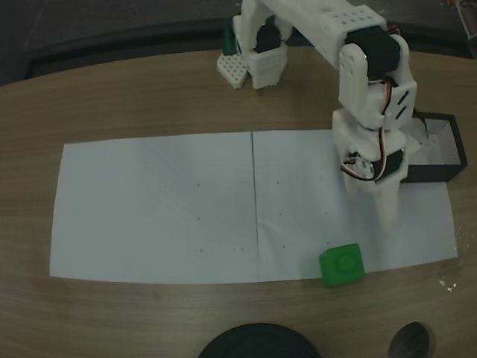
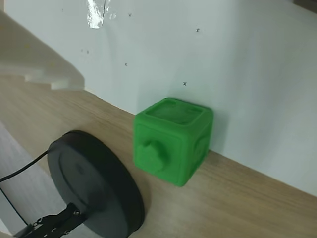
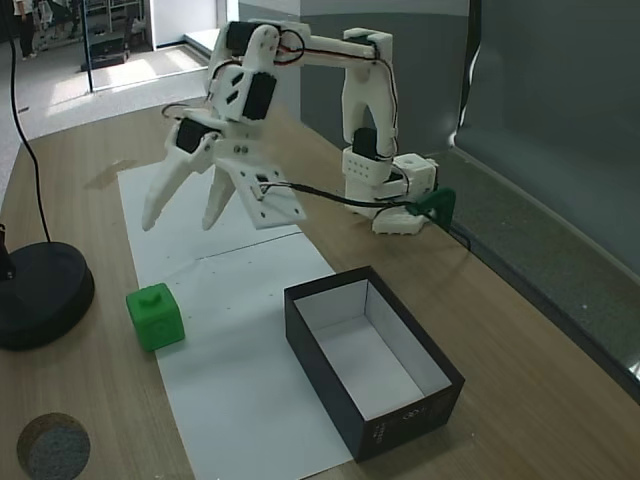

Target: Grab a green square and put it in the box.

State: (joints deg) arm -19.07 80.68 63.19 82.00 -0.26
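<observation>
Plastic gleams on the green square point(image 3: 155, 317), a studded cube at the white paper's point(image 3: 240, 390) edge; our end effector point(image 3: 185, 213) hangs spread and empty above, beside the black-walled box point(image 3: 372, 358).

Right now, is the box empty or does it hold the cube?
Empty: the box shows a bare white inside; the green cube sits outside on the paper.

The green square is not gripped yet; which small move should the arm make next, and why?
Probably lower the open gripper toward the green square until the fingers straddle it. In a fixed view the gripper hangs above the paper with its jaws apart, the cube sits free at the paper's edge, and the box holds nothing.
</observation>
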